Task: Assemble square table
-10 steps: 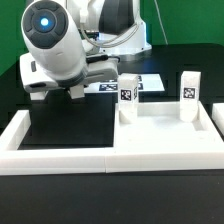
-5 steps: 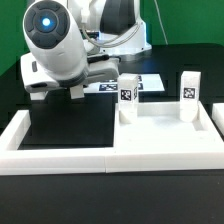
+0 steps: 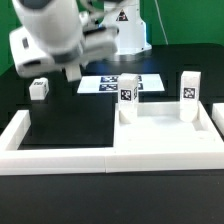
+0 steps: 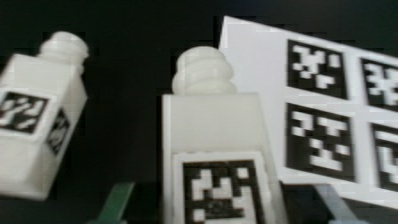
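gripper (image 4: 210,203) jaws pinched narrow on a leg (image 4: 214,140), screw tip pointing away, likely to thread into a tabletop (image 3: 165,128) socket; second leg (image 4: 45,115) beside.

Arm: the white, round-jointed robot arm (image 3: 48,35) hangs over the exterior view's left side, its bulky outer links blurred.
Wrist: tipped downward, clear of the table.
Gripper: the two-finger gripper (image 4: 210,207) shows only its tips in the wrist view.
Fingers: the fingertips (image 4: 121,205) stand on either side of the small white tagged block leg (image 4: 214,150).
Jaws: partway apart, clamped across that leg's width.
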`<state>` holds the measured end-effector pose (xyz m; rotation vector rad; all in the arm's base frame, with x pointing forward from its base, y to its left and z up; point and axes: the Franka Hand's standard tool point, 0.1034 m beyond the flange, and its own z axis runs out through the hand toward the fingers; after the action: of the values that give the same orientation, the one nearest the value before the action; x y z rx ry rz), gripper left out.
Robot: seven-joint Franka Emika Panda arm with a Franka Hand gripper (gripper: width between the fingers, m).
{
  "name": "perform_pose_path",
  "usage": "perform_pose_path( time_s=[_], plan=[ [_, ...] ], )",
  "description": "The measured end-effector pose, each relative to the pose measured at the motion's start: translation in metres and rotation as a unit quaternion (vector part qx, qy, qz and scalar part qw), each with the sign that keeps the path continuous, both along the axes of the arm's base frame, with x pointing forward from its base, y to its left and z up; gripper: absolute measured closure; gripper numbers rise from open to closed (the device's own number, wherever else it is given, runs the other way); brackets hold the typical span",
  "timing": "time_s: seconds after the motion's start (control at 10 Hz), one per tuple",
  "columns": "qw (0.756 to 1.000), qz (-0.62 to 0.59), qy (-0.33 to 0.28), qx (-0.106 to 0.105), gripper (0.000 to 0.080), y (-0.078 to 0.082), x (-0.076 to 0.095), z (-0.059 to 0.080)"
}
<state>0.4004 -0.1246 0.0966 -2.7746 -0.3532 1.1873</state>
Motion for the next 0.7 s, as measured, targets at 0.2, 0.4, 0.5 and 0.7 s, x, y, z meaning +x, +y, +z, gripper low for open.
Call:
perform_pose_path(
  time_s=[0.2,0.4,0.5,0.7],
  plan=[
    [0.999,0.005,-0.043,0.004,0.0511,0.0,0.008,0.004],
    [0.994,-0.002,-0.106,0.01,0.0511,0.0,0.012,0.003],
    [0.989,-0.007,-0.15,0.012,0.0511,0.005,0.03,0.0],
    [0.976,-0.011,-0.217,0.019,0.0511,0.024,0.073,0.031]
  ],
)
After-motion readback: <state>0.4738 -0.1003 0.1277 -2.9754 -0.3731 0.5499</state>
